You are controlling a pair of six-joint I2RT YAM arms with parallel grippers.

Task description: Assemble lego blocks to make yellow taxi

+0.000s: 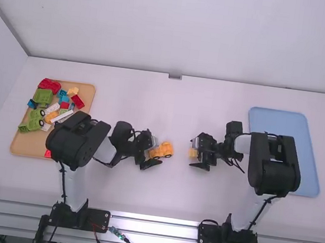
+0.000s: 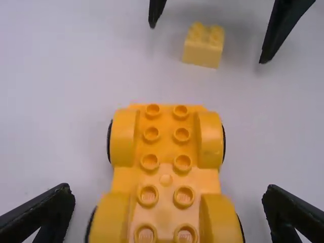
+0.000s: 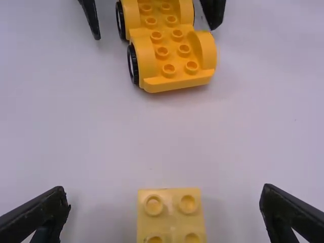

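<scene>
Sitting on the white table [image 1: 136,97], the orange-yellow car base [image 1: 165,150] is showing its dark wheels in the high view. The left gripper [image 1: 157,151] is straddling it; right of it, the right gripper [image 1: 193,152] is hanging over the paler block [image 1: 192,153]. Beyond the car base, a white wall [image 1: 185,29] is rising. In the left wrist view, paired studs are running between its fenders, and released fingers [image 2: 45,210] are flanking it. In the right wrist view, the four-studded block is lying between parted fingers [image 3: 43,212], apart from the car base.
</scene>
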